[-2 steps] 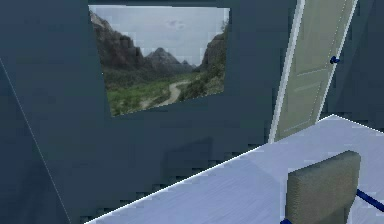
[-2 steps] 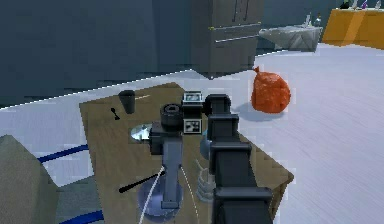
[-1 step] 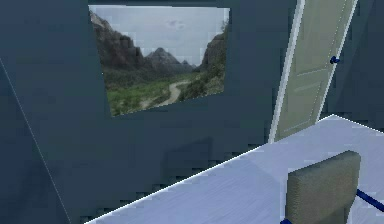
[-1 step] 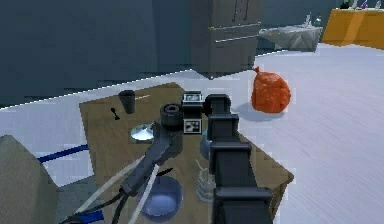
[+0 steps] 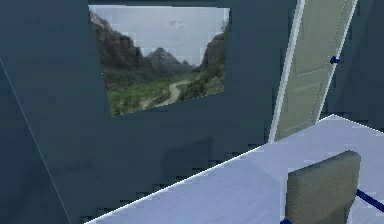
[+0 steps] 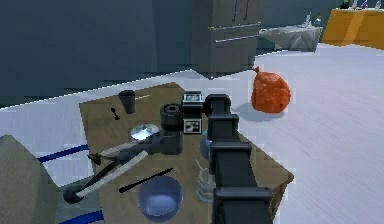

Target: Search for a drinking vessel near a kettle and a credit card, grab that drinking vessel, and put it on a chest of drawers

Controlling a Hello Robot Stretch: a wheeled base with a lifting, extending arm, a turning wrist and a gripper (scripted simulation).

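While the dark cup (image 6: 127, 99) stands upright at the table's (image 6: 105, 135) far left corner, the gripper (image 6: 160, 134) hangs over the table's middle, so the cup lies beyond and left of it. Its jaws' state and load cannot be told. A blue bowl (image 6: 158, 195) at the table's near edge looks empty.

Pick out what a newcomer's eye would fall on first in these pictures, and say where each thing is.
A large mountain landscape painting on the dark blue wall dominates the forward view's upper middle. In the arm side view, a bright orange sack sits on the pale floor right of the wooden table, over which the dark arm reaches from the bottom edge.
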